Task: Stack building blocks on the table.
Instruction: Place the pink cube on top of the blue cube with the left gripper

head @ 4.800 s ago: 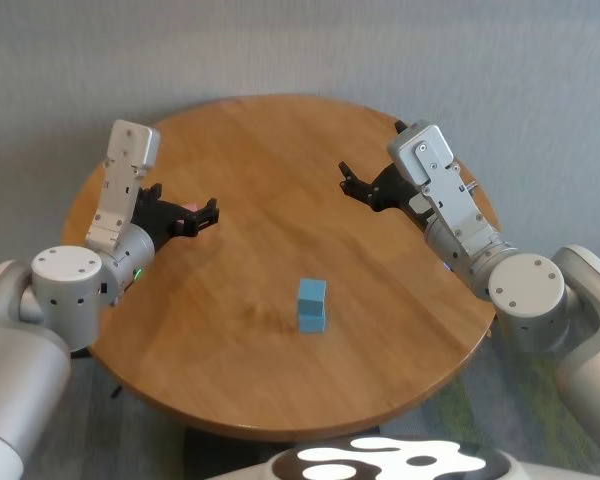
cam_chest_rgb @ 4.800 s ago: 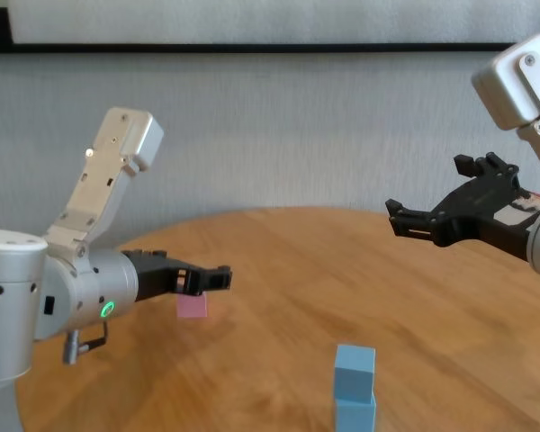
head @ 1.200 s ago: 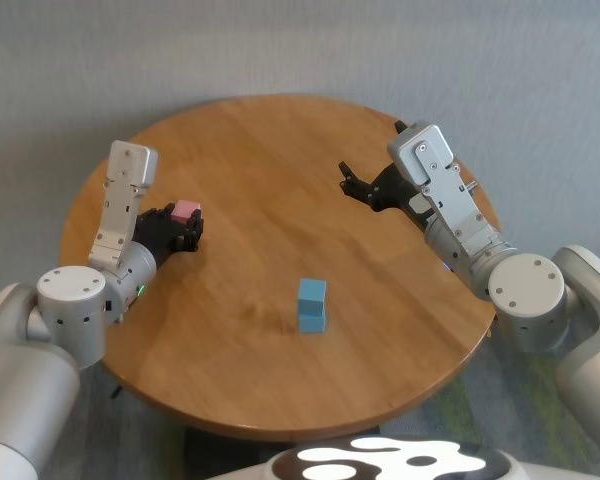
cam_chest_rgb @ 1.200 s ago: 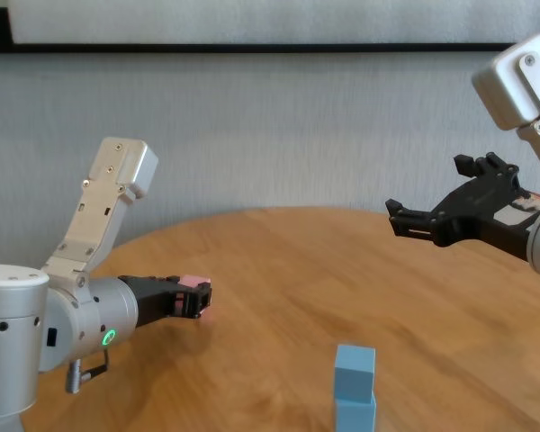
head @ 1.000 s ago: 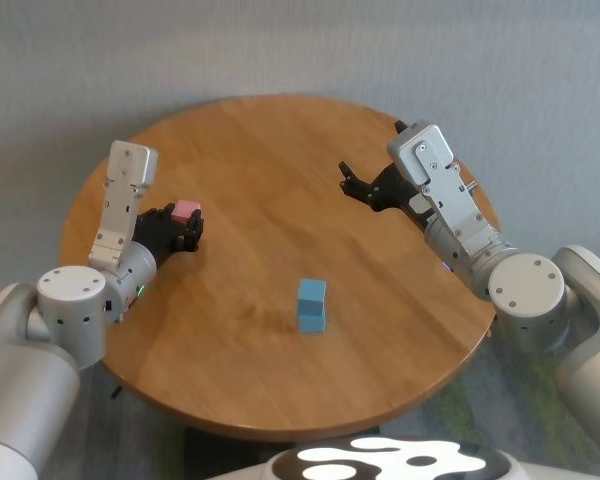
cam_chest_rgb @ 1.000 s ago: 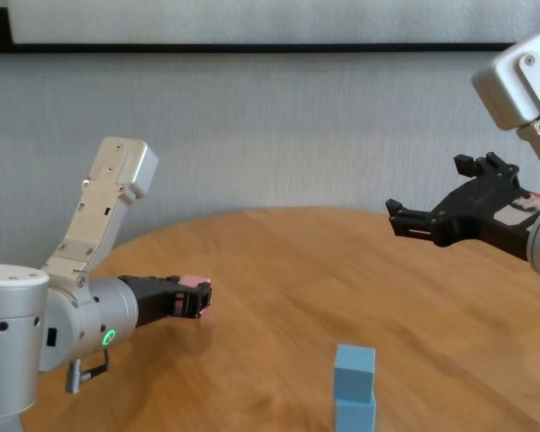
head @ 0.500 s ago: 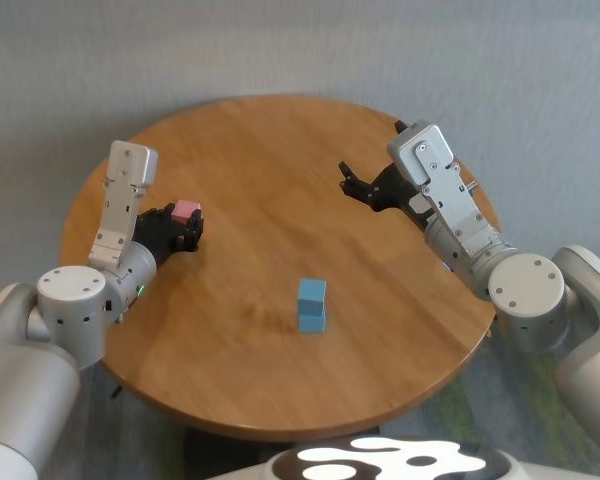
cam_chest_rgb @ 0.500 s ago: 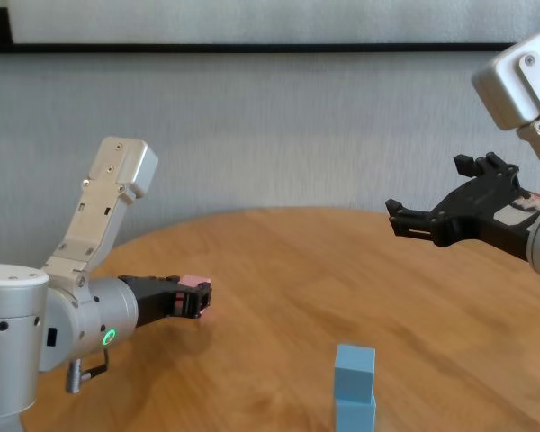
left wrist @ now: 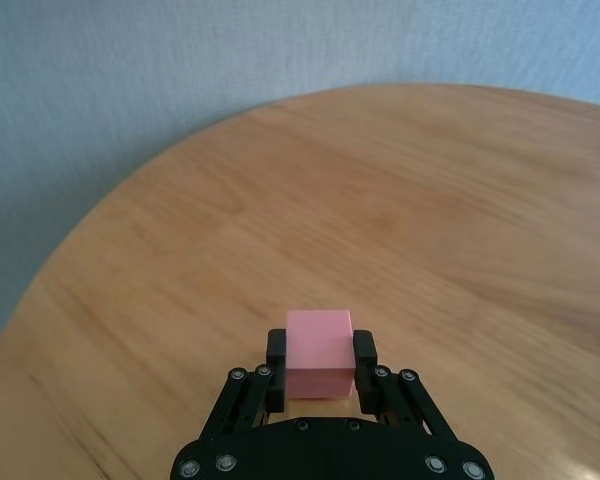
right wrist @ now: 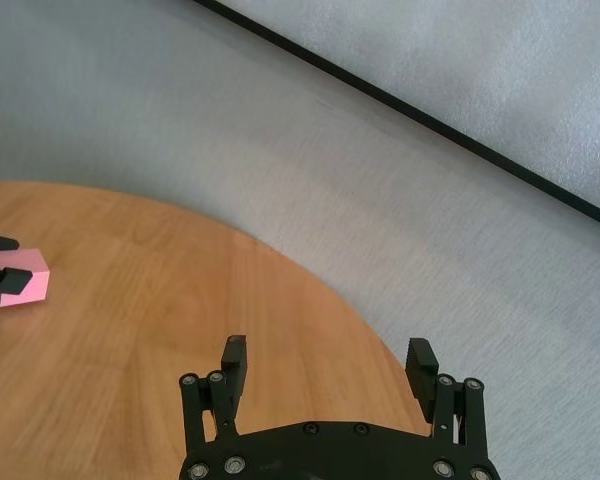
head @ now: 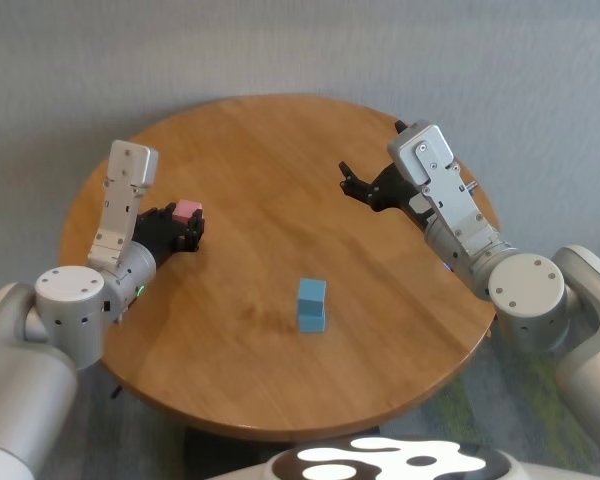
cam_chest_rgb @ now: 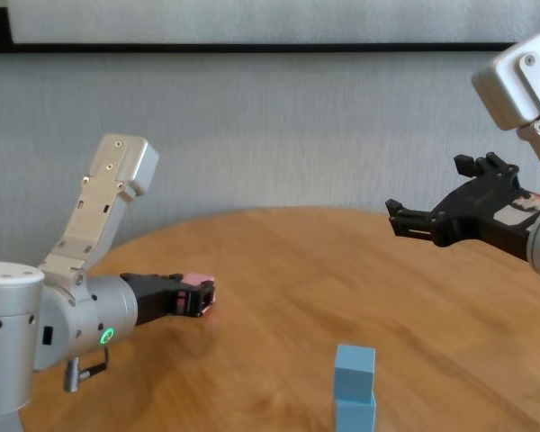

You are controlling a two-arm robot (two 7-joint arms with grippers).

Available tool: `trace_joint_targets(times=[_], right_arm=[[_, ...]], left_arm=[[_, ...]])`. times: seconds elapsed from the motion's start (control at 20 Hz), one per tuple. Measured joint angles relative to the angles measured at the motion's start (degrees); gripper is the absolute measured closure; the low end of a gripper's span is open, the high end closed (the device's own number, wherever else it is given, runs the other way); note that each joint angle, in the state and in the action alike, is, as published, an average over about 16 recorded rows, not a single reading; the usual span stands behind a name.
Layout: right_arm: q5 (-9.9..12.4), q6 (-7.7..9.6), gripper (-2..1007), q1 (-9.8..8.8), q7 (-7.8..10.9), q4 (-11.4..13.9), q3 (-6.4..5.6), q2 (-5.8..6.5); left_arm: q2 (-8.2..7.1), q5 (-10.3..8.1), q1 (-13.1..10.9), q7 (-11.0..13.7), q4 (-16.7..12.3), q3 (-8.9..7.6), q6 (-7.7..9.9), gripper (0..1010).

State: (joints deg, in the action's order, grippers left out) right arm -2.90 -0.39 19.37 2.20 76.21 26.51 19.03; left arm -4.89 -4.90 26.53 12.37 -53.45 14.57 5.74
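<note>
Pink block gripped, ready for stacking

The left gripper [left wrist: 319,372] clamps the pink block [left wrist: 318,352] at the table's [head: 280,170] left; the blue blocks [head: 312,305] stand stacked near-centre. The right gripper [right wrist: 325,370] hangs open, idle.

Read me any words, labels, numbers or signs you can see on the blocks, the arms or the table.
No readable text: the pink block, the stacked blue blocks, the table and both arms are unmarked. The only mark is a green light on the left arm, not a character.
</note>
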Motion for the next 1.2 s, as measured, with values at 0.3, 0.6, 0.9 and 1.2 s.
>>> trace_joint_targets(times=[0.3, 0.6, 0.9, 1.2], right_arm=[[0.00, 0.00, 0, 0.00, 0.00, 0.00, 0.00, 0.00], [0.00, 0.00, 0, 0.00, 0.00, 0.00, 0.00, 0.00], [0.00, 0.00, 0, 0.00, 0.00, 0.00, 0.00, 0.00], [0.00, 0.00, 0, 0.00, 0.00, 0.00, 0.00, 0.00]], left_arm=[[-1.33, 0.25, -1.02, 2.62, -3.45, 1.09, 0.86, 610], [-3.57, 0.33, -2.73, 5.94, -9.44, 2.86, 2.53, 610], [-6.09, -1.04, -4.71, 10.77, -15.94, 4.85, 3.88, 610], [-8.23, -3.47, -6.28, 15.96, -20.16, 6.52, 3.59, 610]])
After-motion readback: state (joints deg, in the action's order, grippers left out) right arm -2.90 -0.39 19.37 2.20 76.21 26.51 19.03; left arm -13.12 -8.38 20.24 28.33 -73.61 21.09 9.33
